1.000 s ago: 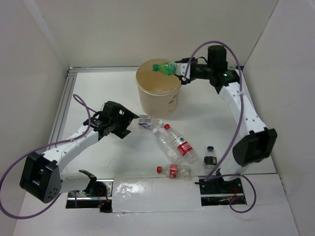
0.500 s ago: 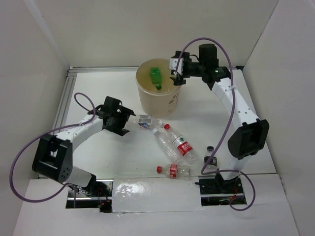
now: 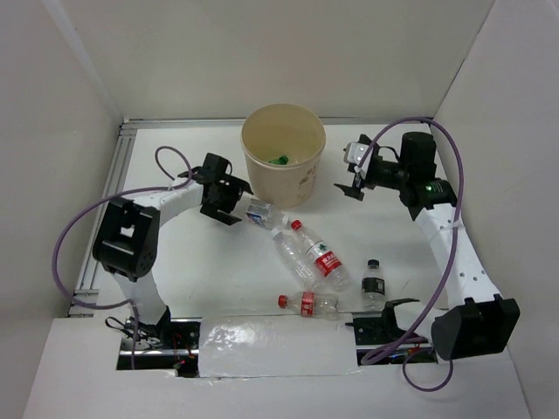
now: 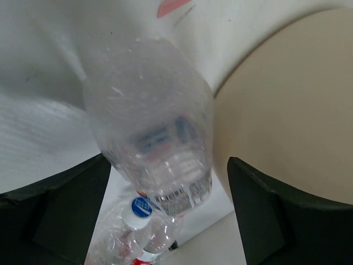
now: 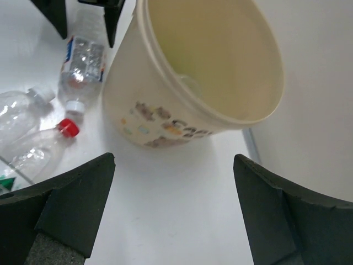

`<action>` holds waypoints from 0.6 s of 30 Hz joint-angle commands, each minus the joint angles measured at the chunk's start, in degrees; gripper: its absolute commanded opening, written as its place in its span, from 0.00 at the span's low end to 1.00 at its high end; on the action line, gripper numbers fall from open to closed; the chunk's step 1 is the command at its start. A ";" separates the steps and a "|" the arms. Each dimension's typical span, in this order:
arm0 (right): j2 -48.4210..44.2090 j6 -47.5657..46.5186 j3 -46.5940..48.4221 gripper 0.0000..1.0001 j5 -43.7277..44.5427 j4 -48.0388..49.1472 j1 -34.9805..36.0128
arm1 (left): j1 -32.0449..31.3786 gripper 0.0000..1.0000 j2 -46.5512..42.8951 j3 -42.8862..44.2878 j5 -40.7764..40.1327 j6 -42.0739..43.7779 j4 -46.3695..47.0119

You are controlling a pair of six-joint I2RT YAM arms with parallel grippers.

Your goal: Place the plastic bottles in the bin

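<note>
Bright, even light is thrown from above, and soft, short shadows are cast beside the bin [image 3: 284,170]. The white table [image 3: 175,253] is washed out in the overhead view, and glare is seen on the glossy sheet [image 3: 279,345] at 6 o'clock. In the left wrist view the clear bottle [image 4: 151,127] filling the middle is blurred. In the right wrist view the fingers [image 5: 60,204] at 5 and 7 o'clock are rendered dark and soft.

Green bottle [image 3: 279,161] now inside the bin [image 3: 289,188], right gripper [image 3: 350,188] back beside it, left gripper [image 3: 237,204] closer
</note>
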 commanded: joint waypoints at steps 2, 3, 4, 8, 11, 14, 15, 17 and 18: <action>-4.41 3.91 -6.20 0.95 -4.00 -1.48 -3.26 | -1.09 0.95 7.05 3.46 2.16 4.40 -4.76; -4.42 4.70 -6.22 0.95 -4.00 -2.01 -3.27 | -1.10 0.95 7.07 3.46 2.17 4.41 -4.76; -5.12 5.66 -7.44 0.95 -4.70 -2.01 -4.06 | -1.10 0.85 7.59 3.46 2.95 5.19 -4.76; -5.65 9.53 -10.17 0.94 -6.55 -4.21 -4.77 | -1.10 0.53 6.64 1.88 3.48 8.01 -3.10; -5.13 15.94 -11.49 0.90 -5.86 -4.21 -5.30 | -1.10 0.22 1.98 0.13 3.49 12.74 -2.57; -3.02 22.27 -12.10 0.76 -5.06 -6.05 -5.30 | -2.58 0.08 -7.85 -1.37 1.12 19.40 -2.57; -2.49 23.33 -12.11 0.70 -5.06 -6.06 -5.30 | -3.20 0.05 -10.75 -1.38 0.24 21.53 -2.57; -1.78 25.44 -14.29 0.60 -5.06 -6.67 -5.30 | -5.92 0.05 -19.59 -1.38 -2.66 28.18 -2.57; -1.78 26.06 -15.00 0.45 -5.06 -6.67 -5.30 | -6.98 0.05 -22.52 -1.38 -2.67 30.93 -0.39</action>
